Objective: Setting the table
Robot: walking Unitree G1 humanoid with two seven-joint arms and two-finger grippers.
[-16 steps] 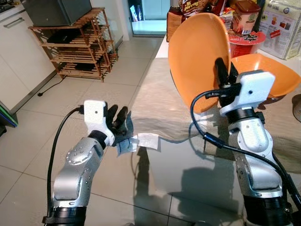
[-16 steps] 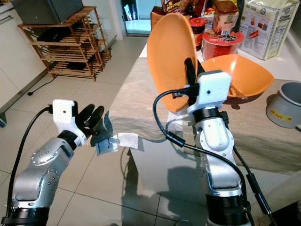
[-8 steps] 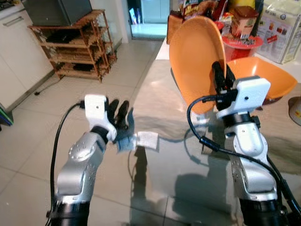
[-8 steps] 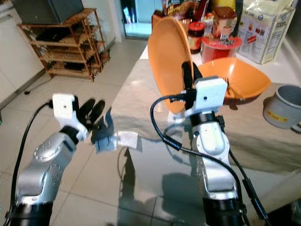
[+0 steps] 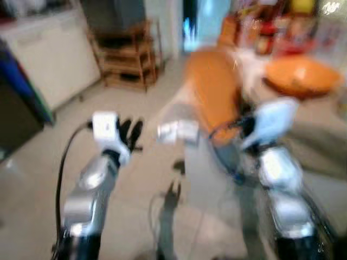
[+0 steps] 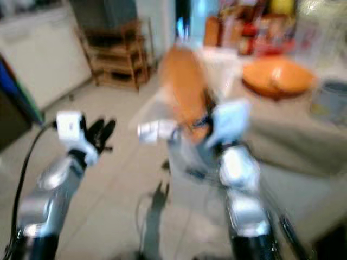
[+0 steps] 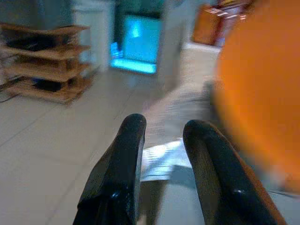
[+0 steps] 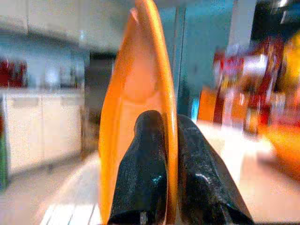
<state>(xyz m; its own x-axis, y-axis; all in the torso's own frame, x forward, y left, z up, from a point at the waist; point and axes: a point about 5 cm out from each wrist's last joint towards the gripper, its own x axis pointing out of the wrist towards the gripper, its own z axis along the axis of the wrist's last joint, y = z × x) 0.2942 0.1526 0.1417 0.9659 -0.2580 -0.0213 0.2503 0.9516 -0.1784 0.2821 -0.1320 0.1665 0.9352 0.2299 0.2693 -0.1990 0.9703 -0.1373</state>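
One orange plate stands on edge, its rim pinched by the right end effector, near the table. Behind it, an orange bowl rests on that table. Beside the plate, the left end effector hovers, fingers spread, holding nothing.

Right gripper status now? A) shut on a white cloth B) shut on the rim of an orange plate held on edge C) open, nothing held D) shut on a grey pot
B: in the right wrist view the right gripper has its two black fingers pinching the rim of the orange plate, which stands on edge.
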